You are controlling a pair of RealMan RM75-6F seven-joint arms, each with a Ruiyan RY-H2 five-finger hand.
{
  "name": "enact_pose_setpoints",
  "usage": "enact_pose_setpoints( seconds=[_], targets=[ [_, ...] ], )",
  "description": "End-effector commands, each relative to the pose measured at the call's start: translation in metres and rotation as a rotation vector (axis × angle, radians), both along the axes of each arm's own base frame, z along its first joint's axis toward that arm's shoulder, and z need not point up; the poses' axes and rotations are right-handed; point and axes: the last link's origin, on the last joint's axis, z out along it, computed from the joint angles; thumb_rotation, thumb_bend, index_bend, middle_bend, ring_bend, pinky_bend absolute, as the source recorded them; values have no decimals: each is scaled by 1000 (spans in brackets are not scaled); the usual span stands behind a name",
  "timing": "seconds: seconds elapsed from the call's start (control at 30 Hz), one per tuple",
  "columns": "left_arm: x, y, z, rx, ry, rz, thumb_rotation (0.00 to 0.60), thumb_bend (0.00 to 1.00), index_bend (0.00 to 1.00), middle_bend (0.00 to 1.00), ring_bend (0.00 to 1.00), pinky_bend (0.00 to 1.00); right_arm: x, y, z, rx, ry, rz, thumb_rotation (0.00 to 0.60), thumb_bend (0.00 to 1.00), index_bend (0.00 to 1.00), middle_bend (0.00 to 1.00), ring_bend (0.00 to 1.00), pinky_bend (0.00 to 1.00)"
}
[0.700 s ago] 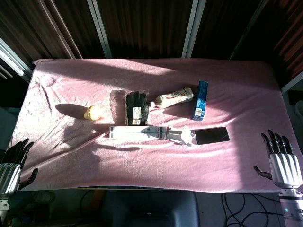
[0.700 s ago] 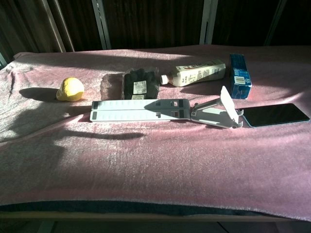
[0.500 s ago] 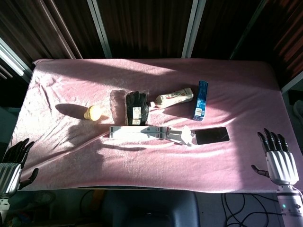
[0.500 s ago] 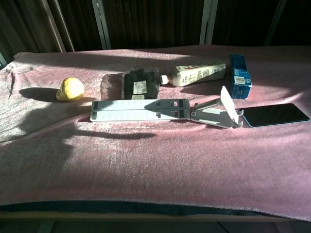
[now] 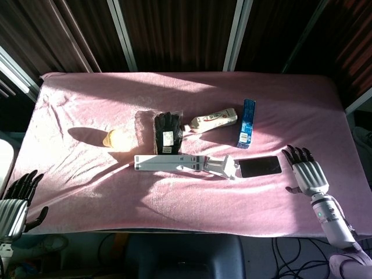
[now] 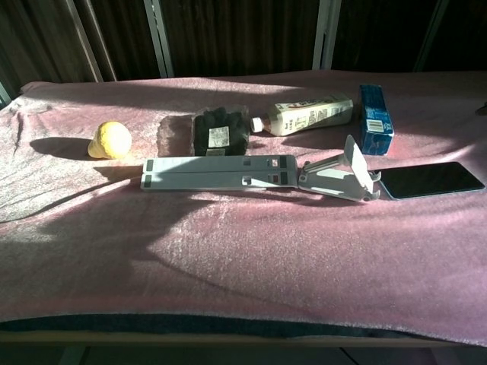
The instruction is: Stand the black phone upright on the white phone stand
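Note:
The black phone lies flat, screen up, on the pink cloth right of centre. Touching its left end, the white phone stand lies as a long flat bar with a raised lip at its right end. My right hand hovers open over the table's right edge, just right of the phone and apart from it, fingers spread. My left hand hangs open off the table's front left corner. Neither hand holds anything. The chest view shows only a right fingertip at its right edge.
Behind the stand lie a black packaged glove, a cream bottle on its side and a blue box. A yellow lemon sits at left. The pink cloth covers the table.
My right hand has moved down and leftward from beyond the table's front right corner to just right of the phone. The left hand has barely moved. Shadows on the cloth have shifted.

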Motion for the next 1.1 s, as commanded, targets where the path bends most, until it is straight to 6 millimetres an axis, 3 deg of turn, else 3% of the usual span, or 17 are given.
enact_pose_setpoints(
  seconds=[0.03,0.13,0.37,0.9,1.1],
  targets=[
    [0,1,0,-2,0,2,600,353,0,0,0,119,8,-51,-35,75,-2,-31,600,256,357,206,10,87],
    [-1,1,0,-1,0,5,600,353,0,0,0,119,9,-58,-45,94,31,-14,600,266,414,249,33,89],
    [-2,1,1,4,2,13,600,353,0,0,0,119,15,-68,-61,111,38,-2,600,272,442,258,53,89],
    [-3,-2,5,16,-5,14,600,353,0,0,0,120,23,-70,-77,151,27,-8,600,273,407,258,54,89],
    [-3,-1,5,14,-5,17,600,354,0,0,0,120,27,-70,-79,147,15,-1,600,273,455,258,70,108]
  ],
)
